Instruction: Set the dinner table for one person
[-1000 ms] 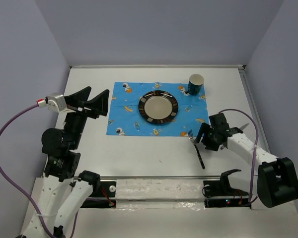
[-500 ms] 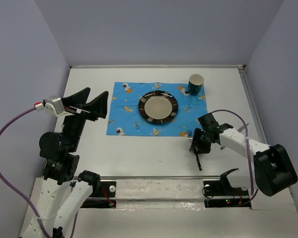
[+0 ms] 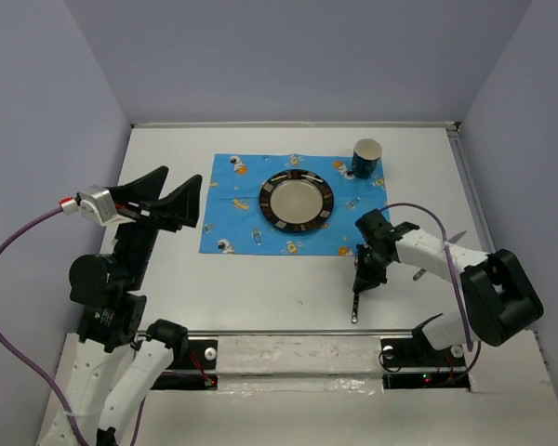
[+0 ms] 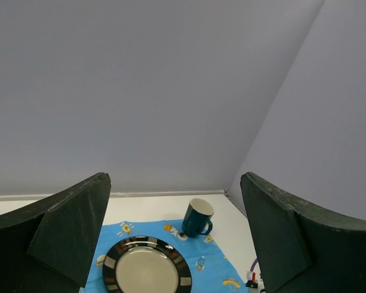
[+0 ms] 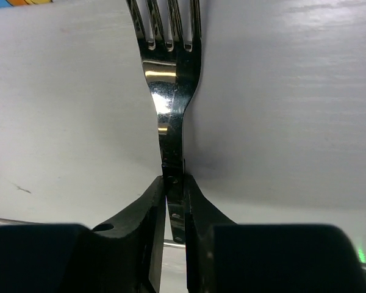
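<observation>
A metal fork (image 5: 171,91) lies on the white dinner table (image 3: 260,288), just off the lower right corner of the blue space-print mat (image 3: 232,209), tines toward the mat. My right gripper (image 5: 174,195) is shut on the fork's dark handle, low over the table (image 3: 367,269). The fork's handle end (image 3: 354,308) sticks out toward the near edge. On the mat sit a black-rimmed plate (image 3: 297,201) and, at the far right corner, a dark blue mug (image 3: 366,157). My left gripper (image 3: 172,200) hangs open and empty, raised at the left, looking over the plate (image 4: 146,268) and mug (image 4: 197,217).
A thin silvery item (image 3: 458,237) lies near the table's right edge, partly behind the right arm. Grey walls close in the table on three sides. A purple cable loops from the left wrist out past the table's left side.
My right gripper slid toward the near edge along the fork and closed on its handle. The fork's handle end swung left. The left wrist drifted slightly left.
</observation>
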